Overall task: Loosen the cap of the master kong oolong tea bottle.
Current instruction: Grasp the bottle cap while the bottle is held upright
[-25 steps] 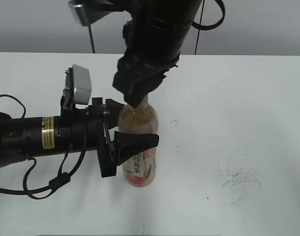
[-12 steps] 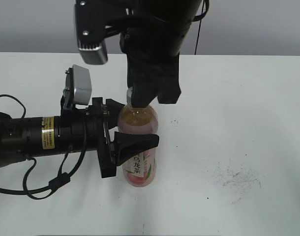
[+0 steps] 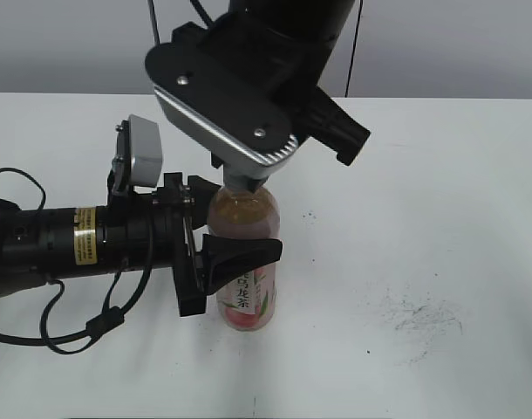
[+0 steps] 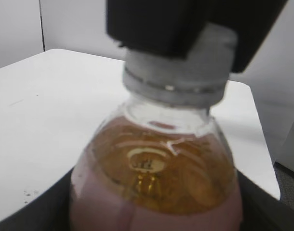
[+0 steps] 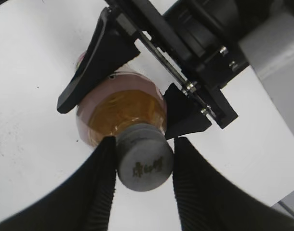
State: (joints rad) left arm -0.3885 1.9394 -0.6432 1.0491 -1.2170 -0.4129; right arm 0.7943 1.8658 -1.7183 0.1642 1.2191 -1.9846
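Observation:
The master kong oolong tea bottle (image 3: 245, 262) stands upright on the white table (image 3: 423, 201), amber tea above a pink label. My left gripper (image 3: 222, 236) is shut on the bottle's body from the left; the bottle (image 4: 156, 178) fills the left wrist view. My right gripper (image 3: 246, 182) comes down from above and is shut on the light-grey cap (image 5: 144, 160). In the right wrist view its two ribbed black fingers (image 5: 101, 183) press the cap's sides. The cap (image 4: 178, 77) also shows in the left wrist view under the black fingers.
The left arm (image 3: 65, 244) lies along the table at the left with a loose black cable (image 3: 74, 336). Dark scuff marks (image 3: 419, 319) dot the table at the right. The right arm's body (image 3: 266, 78) hangs over the bottle.
My right wrist has rotated about the cap across the frames, its camera housing swinging round toward the front. The bottle and the left gripper have stayed still.

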